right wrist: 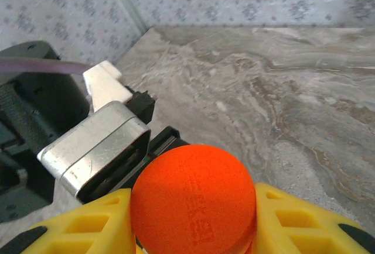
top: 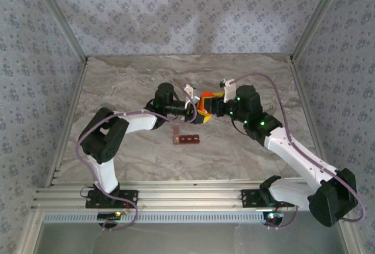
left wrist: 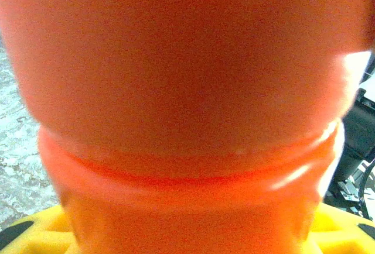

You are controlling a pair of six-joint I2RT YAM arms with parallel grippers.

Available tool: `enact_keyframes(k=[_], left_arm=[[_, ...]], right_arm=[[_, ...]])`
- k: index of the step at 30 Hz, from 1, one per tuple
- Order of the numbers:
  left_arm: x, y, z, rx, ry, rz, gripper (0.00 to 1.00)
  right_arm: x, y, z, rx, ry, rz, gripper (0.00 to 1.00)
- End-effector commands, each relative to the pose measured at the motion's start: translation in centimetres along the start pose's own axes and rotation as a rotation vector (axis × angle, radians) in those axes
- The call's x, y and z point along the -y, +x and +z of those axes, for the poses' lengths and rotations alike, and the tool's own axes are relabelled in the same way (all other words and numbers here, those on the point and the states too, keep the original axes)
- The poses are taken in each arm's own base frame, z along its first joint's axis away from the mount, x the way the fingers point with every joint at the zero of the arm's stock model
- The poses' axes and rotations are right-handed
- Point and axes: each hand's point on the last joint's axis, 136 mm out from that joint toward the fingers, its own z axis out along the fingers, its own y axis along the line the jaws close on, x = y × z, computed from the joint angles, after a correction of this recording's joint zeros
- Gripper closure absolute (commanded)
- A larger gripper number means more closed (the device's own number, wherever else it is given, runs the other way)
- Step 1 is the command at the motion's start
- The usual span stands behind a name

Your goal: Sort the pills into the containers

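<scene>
right gripper [top: 218,99] clenched on the cap [right wrist: 193,198], left gripper [top: 195,103] grasping the orange bottle [top: 205,104]. Twist about the bottle axis, no side pull, mouth up so nothing spills. The containers [top: 186,139]: small dark red-brown strip, flat on the counter [top: 117,84], base-side of both grippers.

Dark red-brown 4-cell containers [top: 186,140] lying flat, orange bottle [top: 205,98] beyond

Robot lab test cell. Evidence: left arm [top: 105,140] and right arm [top: 293,148] bolted to slotted aluminium rail [top: 193,198] at table edge. Marble-look tabletop [top: 129,78] boxed in by patterned panel walls [top: 176,8] on metal corner posts [top: 60,17].
</scene>
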Motion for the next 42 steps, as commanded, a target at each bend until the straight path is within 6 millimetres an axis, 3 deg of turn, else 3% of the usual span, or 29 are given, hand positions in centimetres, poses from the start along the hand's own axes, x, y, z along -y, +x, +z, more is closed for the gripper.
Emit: enact_keyframes(k=[1,4,9,13,17,33,42], left_arm=[[1.2,-3.8,0.2,0.083,0.005,0.141,1.00],[1.2,-3.6,0.1,0.078,0.007,0.139,1.00],[1.3,-3.5,0.0,0.075,0.021,0.134,1.00],[1.7,-3.4,-0.1,0.070,0.037,0.134,1.00],[1.8,-3.5,-0.1,0.069,0.044,0.135,1.00],[2.1,-3.4,0.4,0.058,0.065,0.133,1.00],[2.3,-3.5,0.4,0.060,0.070,0.138,1.00]], right_arm=[[0.6,2.5,0.9,-0.013,0.096,0.085,0.63],[0.2,1.0,0.2,-0.005,0.087,0.039,0.52],[-0.7,-2.0,-3.0,0.043,-0.002,-0.054,0.28],[-0.7,-2.5,-5.3,0.035,-0.082,-0.100,0.20],[0.1,-2.0,-5.4,-0.005,-0.128,-0.101,0.18],[-0.9,-1.2,-0.8,-0.090,-0.207,-0.126,0.19],[-0.8,-0.6,0.1,-0.121,-0.203,-0.127,0.30]])
